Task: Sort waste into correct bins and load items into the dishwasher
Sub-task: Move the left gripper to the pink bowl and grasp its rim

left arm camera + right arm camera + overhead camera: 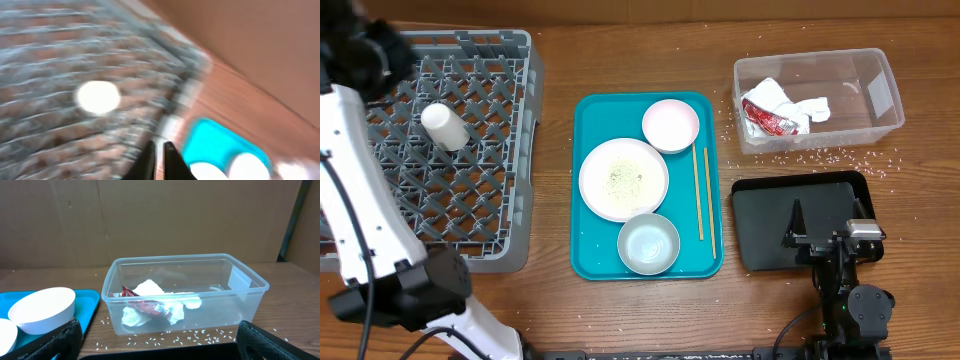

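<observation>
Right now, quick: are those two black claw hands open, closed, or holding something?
Left gripper: closed and holding nothing, though its view is blurred.
Right gripper: wide open, empty.

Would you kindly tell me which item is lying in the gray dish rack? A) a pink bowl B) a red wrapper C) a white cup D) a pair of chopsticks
C: the white cup leans upside down in the gray dish rack, whereas the pink bowl and chopsticks sit on the teal tray.
</observation>
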